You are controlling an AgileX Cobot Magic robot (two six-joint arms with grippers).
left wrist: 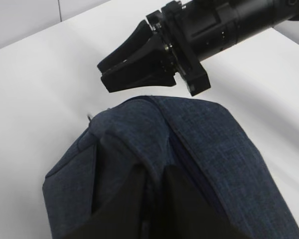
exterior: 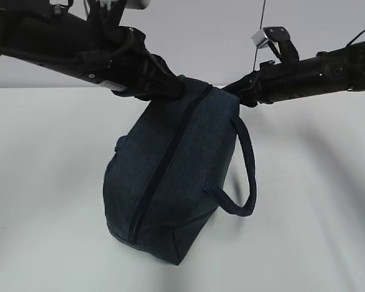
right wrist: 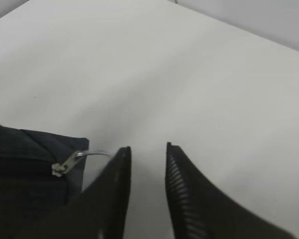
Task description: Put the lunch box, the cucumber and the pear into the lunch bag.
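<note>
The dark navy lunch bag (exterior: 188,158) stands tilted on the white table, its zipper (exterior: 153,182) running down the front and closed along its visible length. One rope handle (exterior: 248,173) hangs at its right. My left gripper (exterior: 175,91) is shut on a fold of fabric at the bag's top, which also shows in the left wrist view (left wrist: 157,172). My right gripper (right wrist: 148,148) is open and empty, just right of the silver zipper pull (right wrist: 65,165) at the bag's end (right wrist: 30,149). It also shows in the left wrist view (left wrist: 120,74). The lunch box, cucumber and pear are out of view.
The white table (exterior: 48,182) spreads under and around the bag. A pale wall (exterior: 201,36) stands behind. Both black arms reach to the bag's top from either side.
</note>
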